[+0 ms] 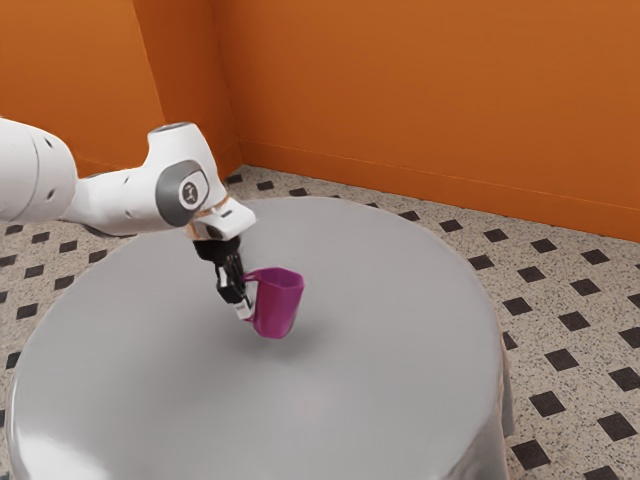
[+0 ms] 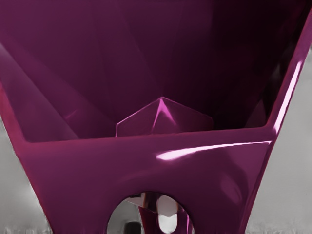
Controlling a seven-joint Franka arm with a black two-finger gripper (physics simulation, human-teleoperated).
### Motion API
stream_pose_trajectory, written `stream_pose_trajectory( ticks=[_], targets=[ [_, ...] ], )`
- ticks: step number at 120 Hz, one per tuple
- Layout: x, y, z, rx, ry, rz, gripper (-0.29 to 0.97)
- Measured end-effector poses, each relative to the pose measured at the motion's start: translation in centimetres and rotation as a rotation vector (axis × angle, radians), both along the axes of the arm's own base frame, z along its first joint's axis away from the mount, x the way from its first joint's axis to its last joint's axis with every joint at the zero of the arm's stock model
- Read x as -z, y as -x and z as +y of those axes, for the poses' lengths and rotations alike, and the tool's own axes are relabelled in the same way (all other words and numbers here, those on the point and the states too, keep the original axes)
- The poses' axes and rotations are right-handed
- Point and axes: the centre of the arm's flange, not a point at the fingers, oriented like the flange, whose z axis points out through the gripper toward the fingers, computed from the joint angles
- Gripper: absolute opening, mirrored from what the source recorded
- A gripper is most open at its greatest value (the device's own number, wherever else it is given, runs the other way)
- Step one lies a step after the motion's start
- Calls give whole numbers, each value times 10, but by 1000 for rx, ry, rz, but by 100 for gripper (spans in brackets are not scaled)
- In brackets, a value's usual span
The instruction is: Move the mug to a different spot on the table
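Observation:
A magenta mug (image 1: 278, 302) is near the middle of the round grey table (image 1: 380, 300), tilted a little, with its base close to the tabletop. I cannot tell whether the base touches the table. My gripper (image 1: 237, 298) comes down from the exterior view's left and is shut on the mug's handle side. Up close in the wrist view, the mug (image 2: 156, 87) shows its open inside and its rim. The loop of its handle (image 2: 151, 214) lies just under my hand.
The grey tabletop spreads wide around the mug on all sides and ends in a rounded edge (image 1: 495, 340) at the exterior view's right. Beyond it are a speckled tiled floor (image 1: 580, 300) and orange walls (image 1: 420, 90).

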Motion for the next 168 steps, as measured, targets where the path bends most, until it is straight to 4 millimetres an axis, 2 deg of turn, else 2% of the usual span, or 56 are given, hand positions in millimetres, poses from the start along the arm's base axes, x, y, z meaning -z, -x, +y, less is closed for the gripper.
stream_pose_trajectory(
  ticks=[16,41,56,68,87,116,140,168],
  targets=[
    [6,23,5,-20,1,-9,-5],
    [14,36,38,-86,-24,-21,-5],
    [18,42,42,-98,-28,-24,-5],
    [25,53,42,-105,-26,-16,-5],
    [30,65,67,-158,-33,-15,-5],
    [30,66,86,-202,-56,-53,-5],
    [34,60,88,-317,-27,-139,-5],
    [58,66,83,-383,-22,-143,-5]
  ],
)
